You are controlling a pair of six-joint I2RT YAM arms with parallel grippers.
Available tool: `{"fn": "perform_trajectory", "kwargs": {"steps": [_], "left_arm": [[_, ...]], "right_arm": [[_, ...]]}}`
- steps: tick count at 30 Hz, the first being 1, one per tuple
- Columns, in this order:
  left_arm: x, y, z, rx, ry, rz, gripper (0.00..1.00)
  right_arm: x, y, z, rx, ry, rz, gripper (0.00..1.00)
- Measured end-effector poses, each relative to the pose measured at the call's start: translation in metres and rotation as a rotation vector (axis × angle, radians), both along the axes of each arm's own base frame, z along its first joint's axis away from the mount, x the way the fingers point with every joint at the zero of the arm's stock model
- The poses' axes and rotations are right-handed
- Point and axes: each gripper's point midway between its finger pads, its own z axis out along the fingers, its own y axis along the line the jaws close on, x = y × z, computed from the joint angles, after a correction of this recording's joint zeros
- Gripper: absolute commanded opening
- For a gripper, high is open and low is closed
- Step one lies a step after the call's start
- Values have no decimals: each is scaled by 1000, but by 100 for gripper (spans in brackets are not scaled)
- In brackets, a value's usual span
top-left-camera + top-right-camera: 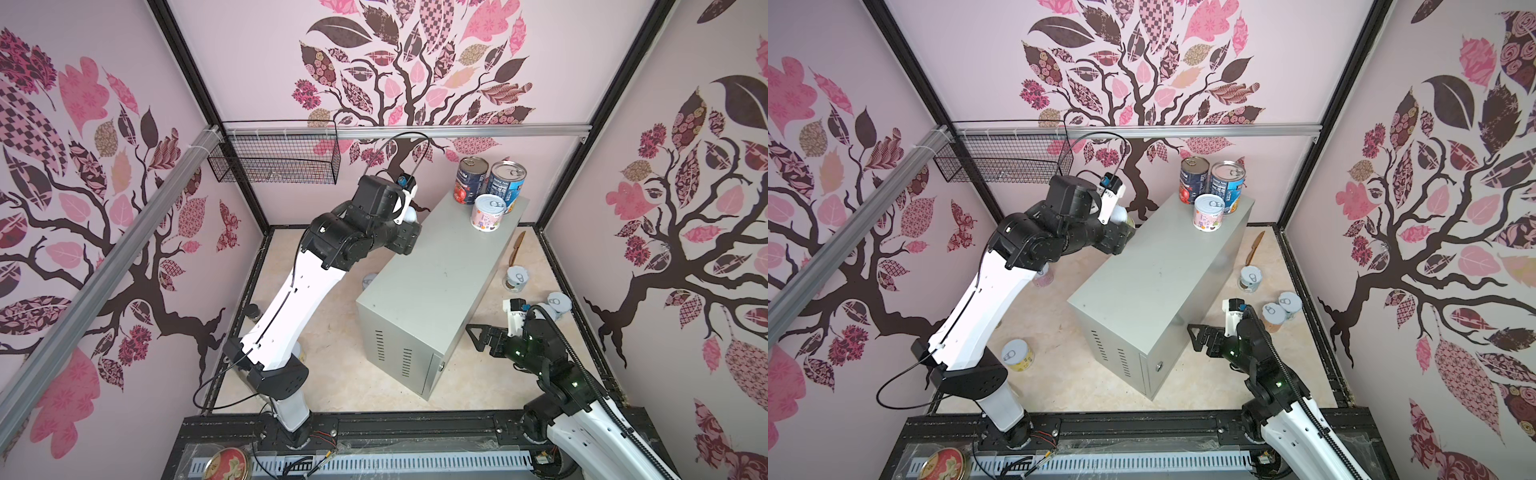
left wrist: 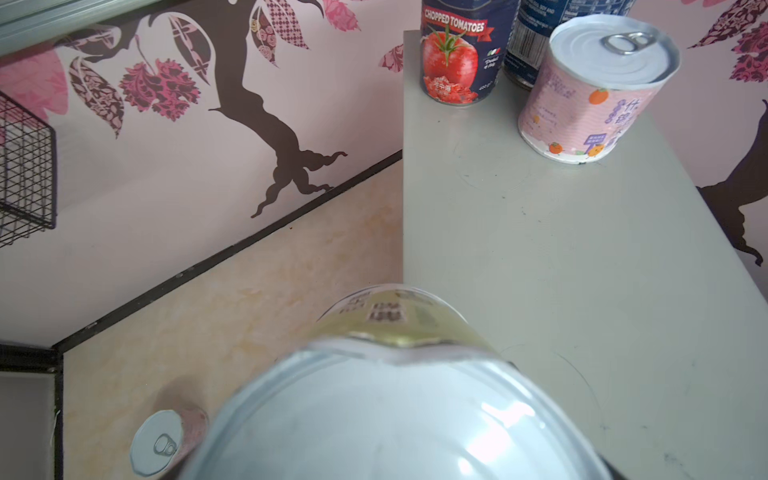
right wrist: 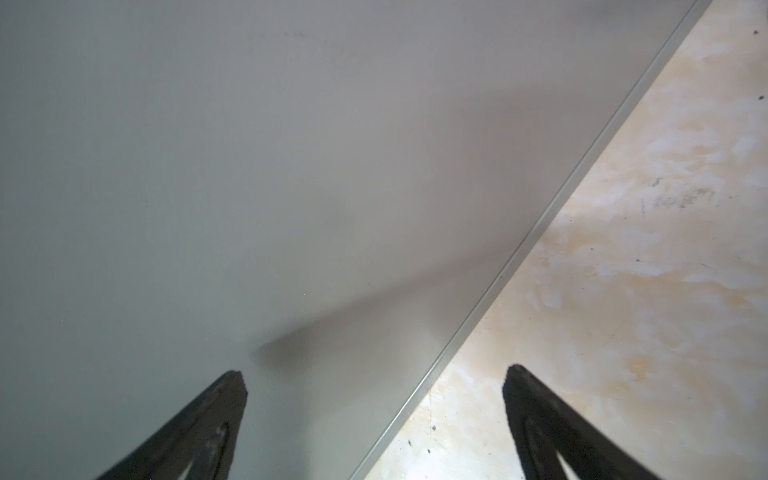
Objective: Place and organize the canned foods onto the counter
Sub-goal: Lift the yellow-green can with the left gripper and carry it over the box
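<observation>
Nearest the front rail: a flat round red-gold tin (image 1: 226, 463) lies on the black slotted ledge.
Right end effector (image 3: 376, 370): two black pointed fingers spread wide apart, low beside the long right wall of the surface.
Surface (image 1: 436, 282): a long light grey metal box with a smooth matt top. Its near end has vent slits and a small round lock. It stands on a cream marbled floor.
Floor, right side: paired cans (image 1: 1273, 313), short cylinders with silver pull-tab lids, stand just beside each other near the right arm. A lone short can (image 1: 1251, 277) stands farther back, with a pale wooden knife (image 1: 517, 247) lying beyond it.
Floor, left side: a yellow-labelled can (image 1: 1017, 355) stands upright. A pink can (image 1: 1043, 279) is partly hidden under the left arm.
Left end effector (image 1: 407, 226): clamped on a held can (image 2: 395, 415) with a yellow-green label. The can's shiny lid faces the wrist camera, and it hangs in the air at the left long edge of the surface.
Far end of surface: a tall tomato can (image 1: 471, 183) and a tall blue can (image 1: 505, 185) stand side by side, both upright. A short pink-labelled can (image 1: 487, 214) stands just in front of them.
Back wall: a black wire basket (image 1: 274, 162) hangs from an aluminium rail.
</observation>
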Motion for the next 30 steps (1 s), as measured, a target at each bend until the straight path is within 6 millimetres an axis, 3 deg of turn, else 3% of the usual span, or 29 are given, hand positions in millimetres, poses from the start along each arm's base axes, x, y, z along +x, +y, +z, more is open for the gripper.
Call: {"fn": "perform_trajectory", "kwargs": {"steps": [10,20,30], "left_arm": [[9,-40,-36,53,56,-61,59],[30,-69,-33,8,17,-74,61],[40,-95,-31,-32,-24,-96,76]], "right_arm": [[1,0,0,3,-4,0,100],[0,1,-3,4,-1,3,100],[2,2,-1,9,-11,5,100]]}}
